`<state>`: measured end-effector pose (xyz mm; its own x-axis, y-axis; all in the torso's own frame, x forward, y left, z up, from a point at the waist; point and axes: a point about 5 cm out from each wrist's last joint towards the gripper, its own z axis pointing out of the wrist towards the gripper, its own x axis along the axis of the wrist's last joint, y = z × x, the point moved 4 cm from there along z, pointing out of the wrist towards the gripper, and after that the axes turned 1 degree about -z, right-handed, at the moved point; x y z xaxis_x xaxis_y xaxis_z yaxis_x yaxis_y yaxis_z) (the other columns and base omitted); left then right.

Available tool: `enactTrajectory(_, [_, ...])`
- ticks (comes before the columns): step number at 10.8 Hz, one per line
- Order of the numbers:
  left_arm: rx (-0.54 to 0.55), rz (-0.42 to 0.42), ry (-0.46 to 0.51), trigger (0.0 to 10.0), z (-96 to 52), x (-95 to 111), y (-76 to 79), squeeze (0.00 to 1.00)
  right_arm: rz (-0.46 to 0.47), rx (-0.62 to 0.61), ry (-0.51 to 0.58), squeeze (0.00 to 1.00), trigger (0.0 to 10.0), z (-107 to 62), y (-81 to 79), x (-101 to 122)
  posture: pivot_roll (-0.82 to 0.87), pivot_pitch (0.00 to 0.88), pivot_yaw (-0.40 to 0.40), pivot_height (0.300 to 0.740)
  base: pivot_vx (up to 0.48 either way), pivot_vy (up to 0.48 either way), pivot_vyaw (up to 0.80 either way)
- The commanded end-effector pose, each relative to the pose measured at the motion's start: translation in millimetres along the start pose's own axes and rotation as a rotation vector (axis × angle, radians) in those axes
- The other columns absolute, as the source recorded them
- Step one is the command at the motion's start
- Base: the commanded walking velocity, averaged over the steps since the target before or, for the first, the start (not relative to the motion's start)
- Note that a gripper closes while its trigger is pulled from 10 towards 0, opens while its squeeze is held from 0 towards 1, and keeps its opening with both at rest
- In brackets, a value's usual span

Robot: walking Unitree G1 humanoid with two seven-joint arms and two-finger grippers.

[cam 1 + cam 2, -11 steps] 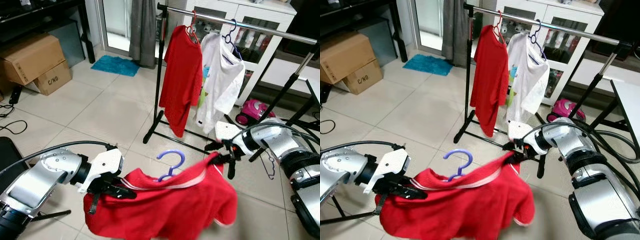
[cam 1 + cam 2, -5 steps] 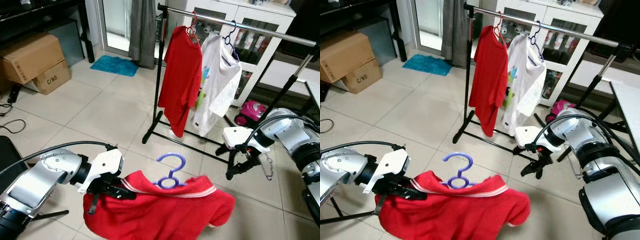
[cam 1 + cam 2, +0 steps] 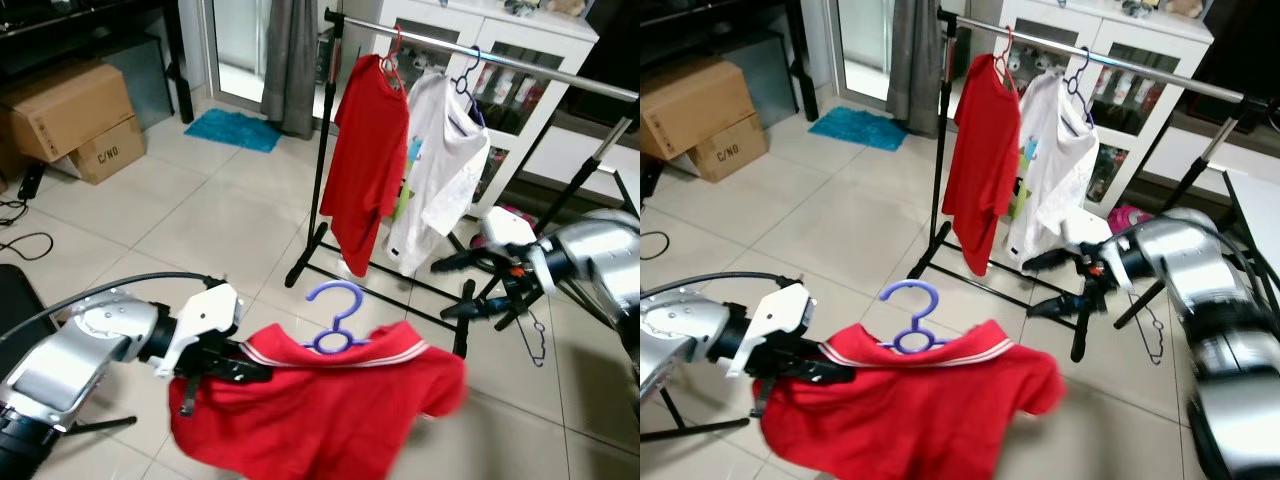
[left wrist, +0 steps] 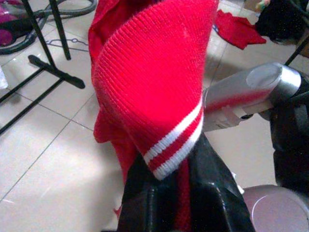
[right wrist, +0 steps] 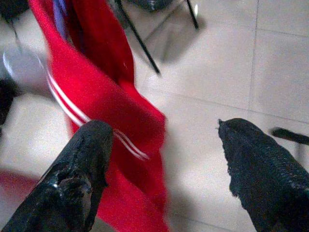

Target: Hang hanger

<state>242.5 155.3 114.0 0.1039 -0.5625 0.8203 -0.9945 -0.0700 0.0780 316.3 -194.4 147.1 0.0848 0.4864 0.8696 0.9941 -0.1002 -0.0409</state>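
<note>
While I watch through the left eye view, my left pincer (image 3: 235, 362) sits at about 7 o'clock, clamped on the collar end of a red shirt (image 3: 330, 410) that drapes low across the front. A purple hanger (image 3: 335, 322) rides inside that shirt's neck, its hook standing upright and curling over toward my left, its long axis running left to right along the white-striped collar. My right pincer (image 3: 470, 285) hovers at 3 o'clock, fingers spread apart and free of the cloth, near the foot of the clothes rack (image 3: 322, 150). On the rack's rail at 12 o'clock hang a red garment (image 3: 365, 165) and a white garment (image 3: 440, 170). Cardboard boxes (image 3: 75, 115) and a blue mat (image 3: 232, 130) lie on the floor toward 10 and 11 o'clock.

From the left wrist view, the black fingers (image 4: 145, 208) pinch the ribbed, striped collar between them.

From the right wrist view, the two fingers (image 5: 79, 179) stand wide apart, with the red shirt beyond them over the tiled floor (image 5: 227, 72).
</note>
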Motion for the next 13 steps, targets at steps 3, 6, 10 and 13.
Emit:
enactTrajectory(3, [0.007, 0.070, 0.009, 0.0, -1.6, 13.5, -7.4, 0.00, 0.083, 0.086, 0.151, 0.00, 10.0, 25.1, -19.3, 25.6, 0.09, 0.000, -0.073, 0.740, 0.000, 0.000, 0.00])
enactTrajectory(6, [0.013, 0.095, 0.024, 0.0, 2.8, 20.1, -9.5, 0.00, 0.216, 0.064, 0.233, 0.00, 1.4, 62.8, -36.2, 37.1, 0.10, 0.000, -0.086, 0.740, 0.000, 0.000, 0.00])
enactTrajectory(10, [0.020, 0.110, 0.038, 0.0, 1.6, 26.2, -11.0, 0.00, 0.331, 0.122, 0.302, 0.00, 0.0, 79.4, -59.4, 39.7, 0.10, 0.000, -0.087, 0.740, 0.000, 0.000, 0.00])
enactTrajectory(13, [0.015, 0.122, 0.044, 0.0, 3.3, 31.0, -13.4, 0.00, 0.368, 0.132, 0.321, 0.00, 0.0, 90.9, -64.4, 41.0, 0.10, 0.000, -0.085, 0.740, 0.000, 0.000, 0.00])
